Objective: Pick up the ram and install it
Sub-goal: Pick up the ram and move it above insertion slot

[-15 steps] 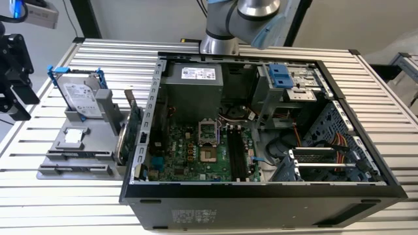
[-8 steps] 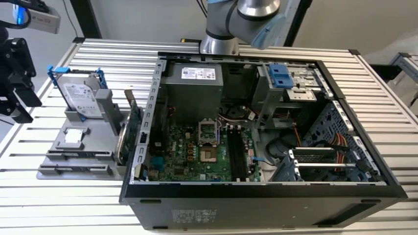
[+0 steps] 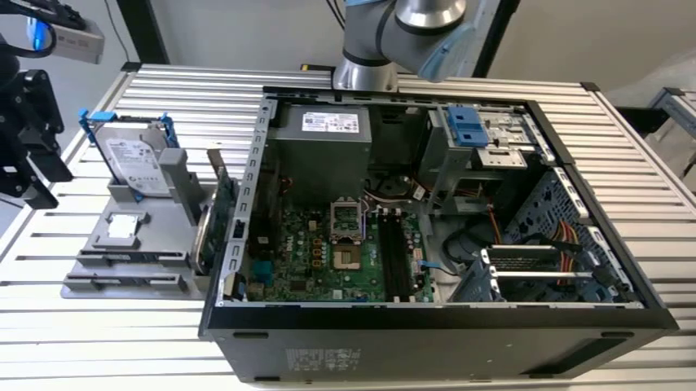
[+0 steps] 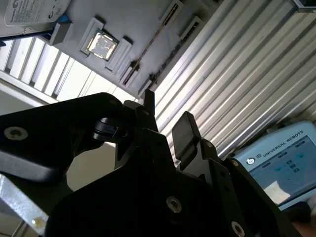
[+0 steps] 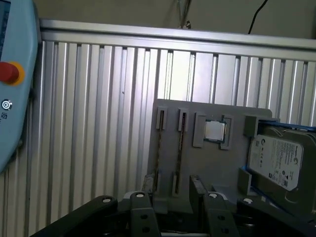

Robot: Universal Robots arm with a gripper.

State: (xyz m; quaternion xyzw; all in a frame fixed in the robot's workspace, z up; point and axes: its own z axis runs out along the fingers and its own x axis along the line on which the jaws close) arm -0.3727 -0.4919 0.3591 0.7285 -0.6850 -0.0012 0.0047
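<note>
The ram [image 5: 181, 148] stands edge-on as a thin dark strip in a narrow slot of the grey holder [image 5: 217, 173]. A similar strip fills the neighbouring slot [image 5: 159, 158]. The same strip shows in the second wrist view as the ram [image 4: 148, 49]. My gripper [image 3: 33, 183] hangs at the exterior view's far left, above the table and apart from the holder [image 3: 163, 277]. Its fingers are open with nothing between them in both wrist views, gripper [image 5: 173, 190] and gripper [image 4: 165, 116]. Long black memory slots [image 3: 394, 252] lie on the motherboard inside the open computer case [image 3: 435, 326].
The holder also carries a silver hard drive in a blue frame [image 3: 136, 159], a square processor chip [image 3: 122, 228] and an upright green card [image 3: 223, 208]. A teach pendant [image 5: 15, 74] lies on the slatted table [image 3: 98, 342]. The arm's base [image 3: 364, 65] stands behind the case.
</note>
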